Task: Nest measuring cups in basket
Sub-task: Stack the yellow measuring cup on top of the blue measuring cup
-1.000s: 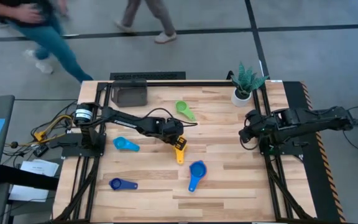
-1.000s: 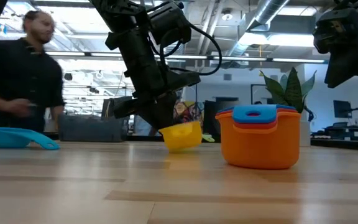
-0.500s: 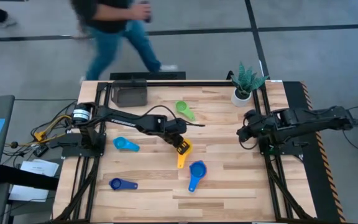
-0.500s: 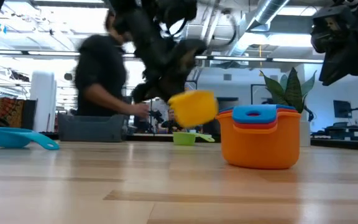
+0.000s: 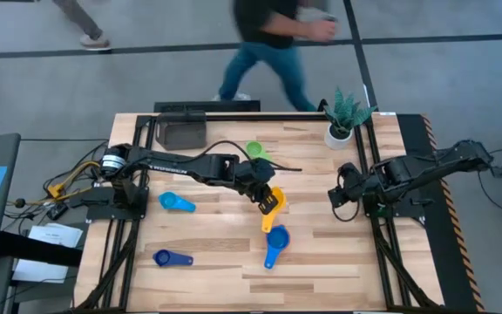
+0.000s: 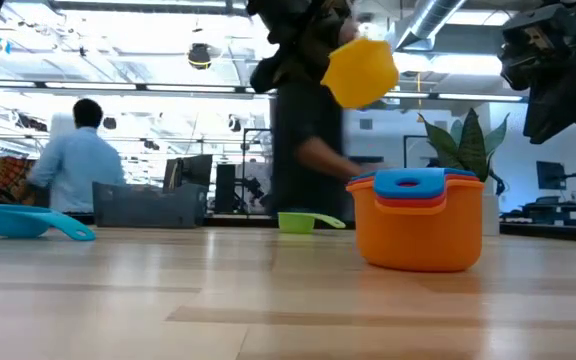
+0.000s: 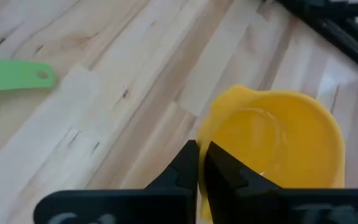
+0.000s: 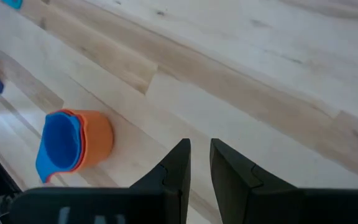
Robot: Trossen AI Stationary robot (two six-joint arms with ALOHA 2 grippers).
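My left gripper is shut on the yellow cup, high above the table in the low view. The cup hangs just far-left of the stack, which is an orange cup with a red and a blue cup nested inside, standing on its base. The green cup, light blue cup and dark blue cup lie apart on the table. The dark grey basket sits at the far left. My right gripper hovers at the right, fingers nearly together, holding nothing. My left gripper pinches the yellow cup's side wall at the rim, one finger inside the bowl and the other outside. The cup is lifted clear of the table, tilted, its opening showing in the left wrist view.
A white pot with a green plant stands at the far right corner. People move in the room behind the table. Bare wood lies between the stack and the right arm, and along the near edge.
My left gripper has risen from the table with the yellow cup and carried it toward the table's right, toward the stack. The cup has gone from table height to well above the stack's rim and has tipped. A person has walked past behind the table.
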